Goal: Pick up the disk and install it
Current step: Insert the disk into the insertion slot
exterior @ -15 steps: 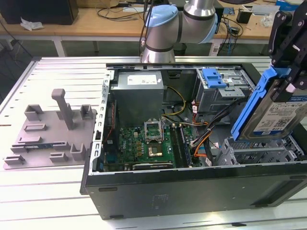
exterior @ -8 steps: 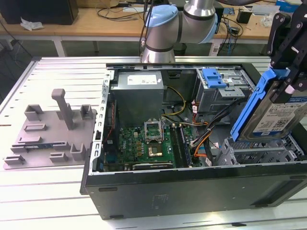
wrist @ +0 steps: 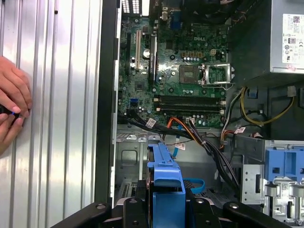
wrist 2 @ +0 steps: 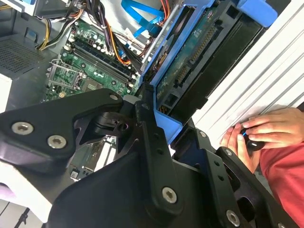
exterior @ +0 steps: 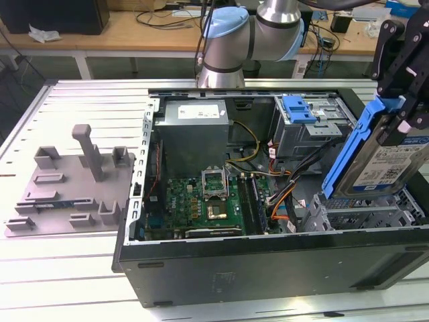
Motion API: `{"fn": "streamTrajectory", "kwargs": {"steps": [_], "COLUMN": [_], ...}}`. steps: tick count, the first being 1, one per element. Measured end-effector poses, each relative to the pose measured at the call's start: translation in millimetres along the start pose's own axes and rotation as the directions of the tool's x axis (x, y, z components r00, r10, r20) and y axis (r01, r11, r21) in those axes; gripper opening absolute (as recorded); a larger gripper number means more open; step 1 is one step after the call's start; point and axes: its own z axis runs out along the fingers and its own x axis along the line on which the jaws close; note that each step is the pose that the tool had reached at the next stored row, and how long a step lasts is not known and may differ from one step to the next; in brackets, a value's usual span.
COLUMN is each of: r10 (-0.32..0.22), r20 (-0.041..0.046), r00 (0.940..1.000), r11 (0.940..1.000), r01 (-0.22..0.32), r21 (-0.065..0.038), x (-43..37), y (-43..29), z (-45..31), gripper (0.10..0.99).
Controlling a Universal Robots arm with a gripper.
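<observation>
blue-framed disk (exterior: 385,161) is hanging clamped in the gripper (exterior: 399,123) — long axis tilting steeply, lower end sitting just over the bay (exterior: 355,216).

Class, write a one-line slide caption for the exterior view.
The gripper holds the disk tilted over the metal drive bay of the open computer case.

Count, all placed from the case. I log one open computer case (exterior: 268,268) on one surface (exterior: 80,282).
Inside it: one motherboard (exterior: 194,201), one processor socket (exterior: 218,212), one power supply (exterior: 194,127), one blue latch bracket (exterior: 299,109).
Above it: one disk (exterior: 389,161), one arm (exterior: 244,33).
Beside it: one grey fixture plate (exterior: 67,191), two hands (wrist 2: 273,127) of one person.
</observation>
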Motion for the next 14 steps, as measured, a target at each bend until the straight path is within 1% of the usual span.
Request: {"fn": "streamTrajectory", "kwargs": {"steps": [14], "r10": [0.000], "r20": [0.0002], "r00": [1.0000], "r11": [1.0000], "r01": [0.000], "r21": [0.000], "x": [0.3], "y": [0.0], "z": [3.1], "gripper": [0.369]}}
